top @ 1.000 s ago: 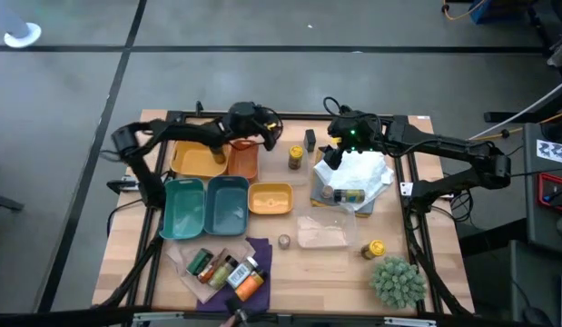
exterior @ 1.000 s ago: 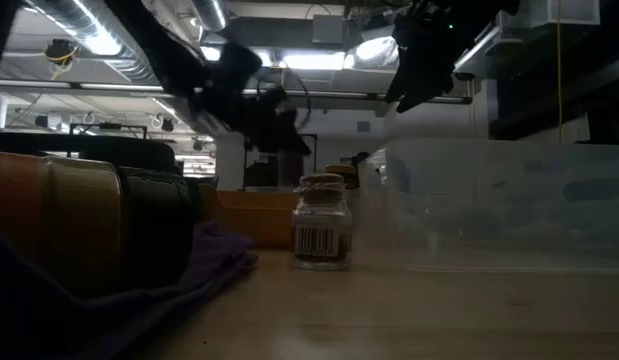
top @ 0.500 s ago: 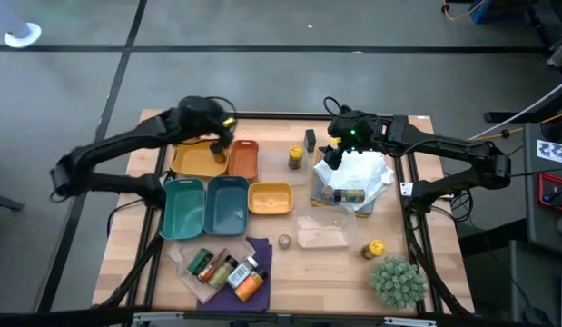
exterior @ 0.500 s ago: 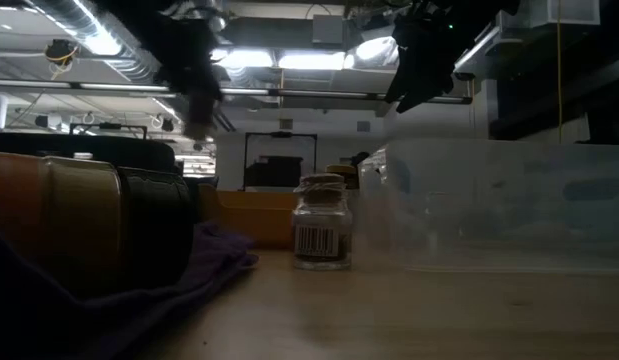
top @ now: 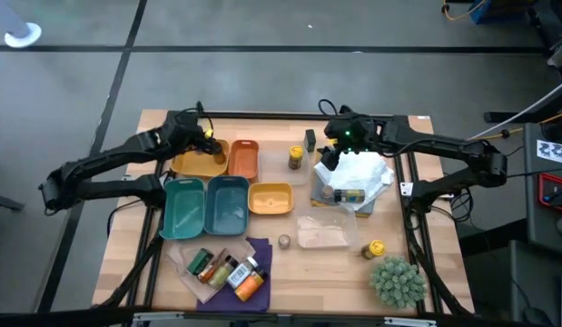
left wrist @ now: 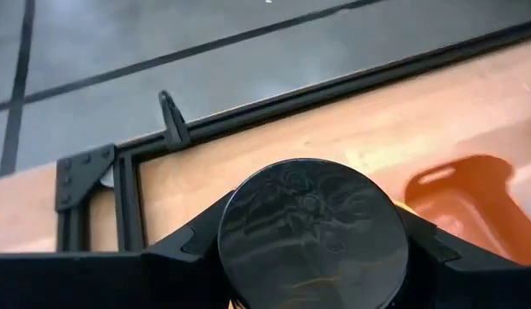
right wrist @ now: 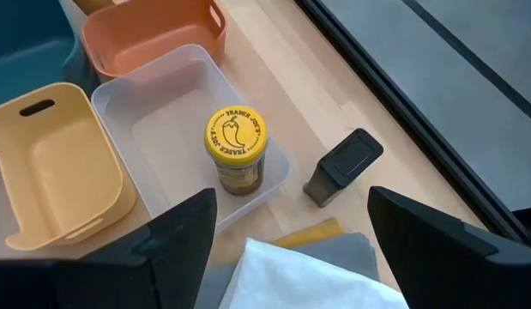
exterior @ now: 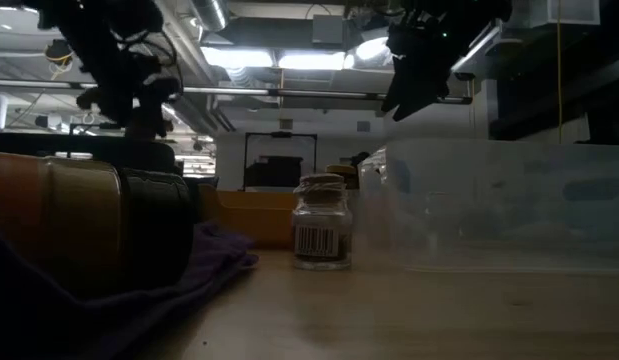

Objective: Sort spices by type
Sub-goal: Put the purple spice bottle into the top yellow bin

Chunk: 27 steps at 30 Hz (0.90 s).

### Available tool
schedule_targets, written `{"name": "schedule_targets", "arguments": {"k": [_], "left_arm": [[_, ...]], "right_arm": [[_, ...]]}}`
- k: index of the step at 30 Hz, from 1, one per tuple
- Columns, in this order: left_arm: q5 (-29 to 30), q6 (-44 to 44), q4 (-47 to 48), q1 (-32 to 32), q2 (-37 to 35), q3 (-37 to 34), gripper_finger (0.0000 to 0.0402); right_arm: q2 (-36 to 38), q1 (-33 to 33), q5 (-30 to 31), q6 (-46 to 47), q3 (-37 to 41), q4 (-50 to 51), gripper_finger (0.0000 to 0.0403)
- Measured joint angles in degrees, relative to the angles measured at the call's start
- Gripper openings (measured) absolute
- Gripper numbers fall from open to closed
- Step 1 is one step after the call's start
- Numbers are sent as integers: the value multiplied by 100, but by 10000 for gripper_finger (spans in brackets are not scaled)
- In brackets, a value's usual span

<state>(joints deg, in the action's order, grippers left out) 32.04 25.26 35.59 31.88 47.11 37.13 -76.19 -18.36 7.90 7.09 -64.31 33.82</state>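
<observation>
Black-capped jar (left wrist: pixel 312 232) clamped between the fingers of left gripper (top: pixel 208 143), above the yellow tray (top: pixel 194 162) near the table's (top: pixel 408 272) far left corner. Yellow-capped jar (right wrist: pixel 236 137) stands in a clear tray (right wrist: pixel 175 112) near the far edge; a dark-capped bottle (right wrist: pixel 342 167) just beside it. More jars (top: pixel 228 271) on purple cloth (top: pixel 261 247) at the near edge. Right gripper (top: pixel 333 150) spread open, empty, over white cloth (top: pixel 362 173).

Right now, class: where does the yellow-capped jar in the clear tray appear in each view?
High: yellow-capped jar, centre, beside the orange tray.
Low: cannot be identified.
Left wrist: absent.
Right wrist: centre, in the clear tray.
Shared landmark: orange tray.
</observation>
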Motion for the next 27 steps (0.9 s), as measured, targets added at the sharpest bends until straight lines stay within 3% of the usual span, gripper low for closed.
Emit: {"name": "schedule_targets", "arguments": {"k": [12,18,27], "left_arm": [[270,692,-1429,0,15,-1244,196],[468,592,-2150,0,17,-1710,197],[485,428,-2485,0,20,-2131,218]], "right_arm": [[-261,-1,-1,-11,0,-98,303],[-277,1,-2,-11,0,-109,303],[-277,0,-3,-12,0,-105,303]]}}
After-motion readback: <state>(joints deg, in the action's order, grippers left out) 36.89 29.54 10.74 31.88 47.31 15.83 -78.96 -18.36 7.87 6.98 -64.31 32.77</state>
